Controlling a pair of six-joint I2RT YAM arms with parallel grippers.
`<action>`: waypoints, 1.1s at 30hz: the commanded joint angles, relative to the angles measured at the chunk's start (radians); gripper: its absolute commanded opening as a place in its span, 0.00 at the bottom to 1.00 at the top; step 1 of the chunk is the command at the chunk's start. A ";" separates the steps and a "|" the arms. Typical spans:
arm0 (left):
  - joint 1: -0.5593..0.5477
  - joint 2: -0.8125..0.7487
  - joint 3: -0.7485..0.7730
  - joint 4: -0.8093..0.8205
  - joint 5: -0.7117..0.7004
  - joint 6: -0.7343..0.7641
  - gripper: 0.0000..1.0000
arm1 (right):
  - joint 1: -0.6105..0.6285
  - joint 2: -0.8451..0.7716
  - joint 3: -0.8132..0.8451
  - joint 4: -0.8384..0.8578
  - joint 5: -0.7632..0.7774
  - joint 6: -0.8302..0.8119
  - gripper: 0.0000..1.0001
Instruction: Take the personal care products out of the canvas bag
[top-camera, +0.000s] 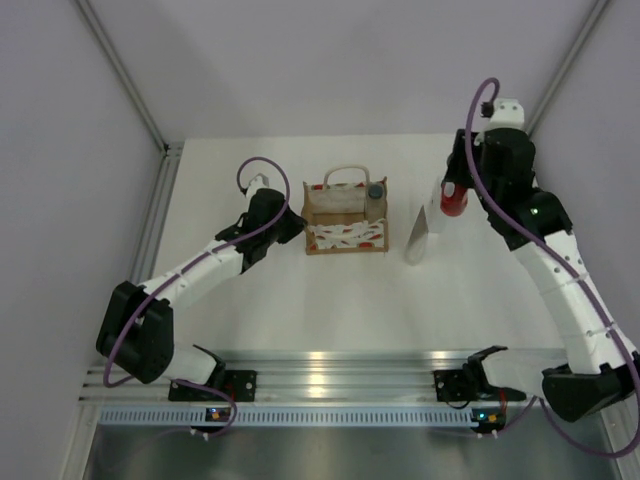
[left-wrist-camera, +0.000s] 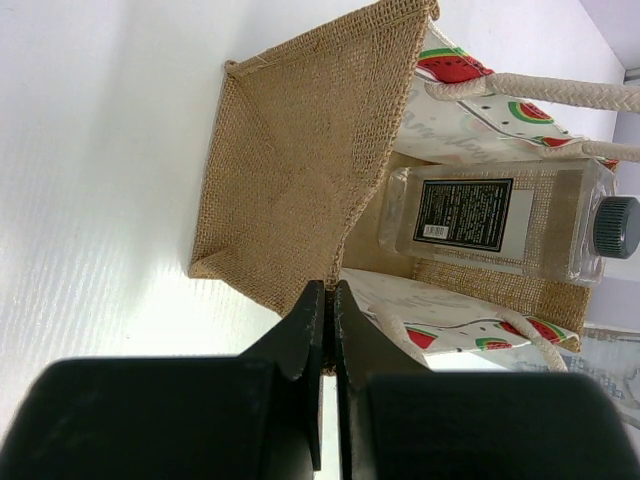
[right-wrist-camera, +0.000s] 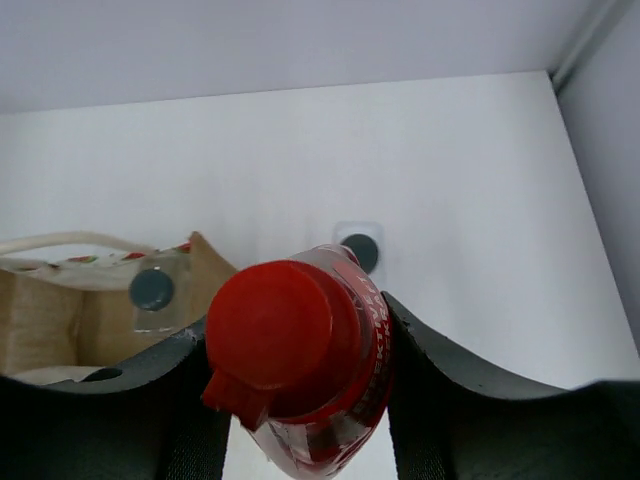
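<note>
Noted left fingers (left-wrist-camera: 295, 340) clenched on side rim of canvas bag (top-camera: 335, 210), mid-worktop (top-camera: 300, 320). Saw pale squarish bottle (left-wrist-camera: 500, 215), grey cap, inside bag. Recorded clear tapered bottle (top-camera: 418, 238) on worktop right of bag. Found right fingers (right-wrist-camera: 470, 390) grasping red bottle (right-wrist-camera: 285, 330) just beyond, near dark-capped bottle (right-wrist-camera: 360, 250).

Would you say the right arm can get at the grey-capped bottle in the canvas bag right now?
Probably not yet: the right gripper is shut on the red bottle. Otherwise the way looks free, since the canvas bag is open-topped and the grey-capped bottle shows at its top.
</note>
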 joint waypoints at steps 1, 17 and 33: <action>0.004 -0.030 -0.006 -0.020 -0.026 0.014 0.00 | -0.122 -0.096 -0.052 0.053 -0.011 0.028 0.00; 0.004 -0.007 0.003 -0.021 -0.008 0.017 0.00 | -0.278 -0.075 -0.647 0.550 -0.089 0.059 0.00; 0.006 -0.002 0.006 -0.021 0.001 0.026 0.00 | -0.273 -0.098 -0.557 0.384 -0.071 0.086 0.93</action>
